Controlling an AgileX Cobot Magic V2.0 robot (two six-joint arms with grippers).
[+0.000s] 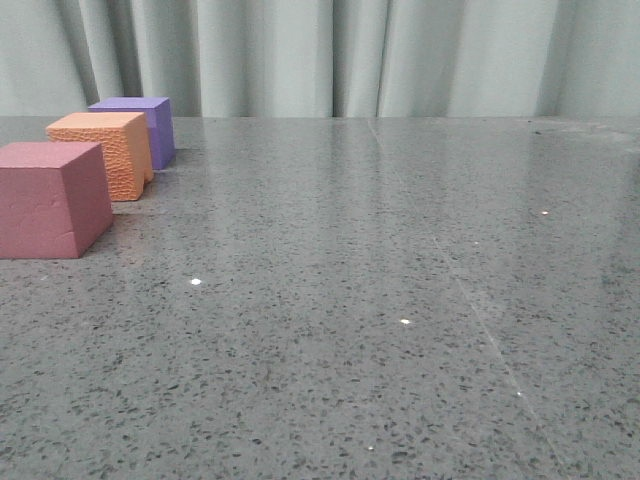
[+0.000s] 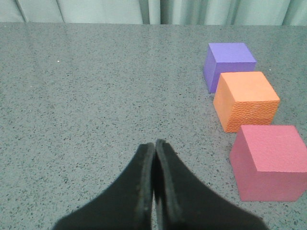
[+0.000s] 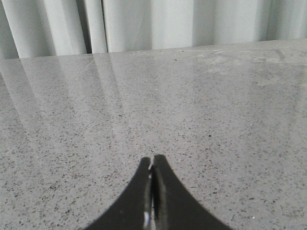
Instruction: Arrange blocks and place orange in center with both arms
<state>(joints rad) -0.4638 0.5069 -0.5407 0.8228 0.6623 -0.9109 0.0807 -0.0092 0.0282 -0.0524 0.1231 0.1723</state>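
Three foam cubes stand in a row at the left of the table in the front view: the pink-red block [image 1: 50, 200] nearest, the orange block [image 1: 105, 152] in the middle, the purple block [image 1: 140, 125] farthest. They touch or nearly touch. The left wrist view shows the same row: purple [image 2: 229, 64], orange [image 2: 245, 99], pink-red [image 2: 269, 160]. My left gripper [image 2: 155, 143] is shut and empty, over bare table beside the row. My right gripper [image 3: 152, 158] is shut and empty over bare table, with no block in its view. Neither gripper shows in the front view.
The grey speckled table [image 1: 380, 300] runs back to a pale curtain [image 1: 350, 55] at its far edge. The curtain also shows behind the table in the right wrist view [image 3: 144, 24].
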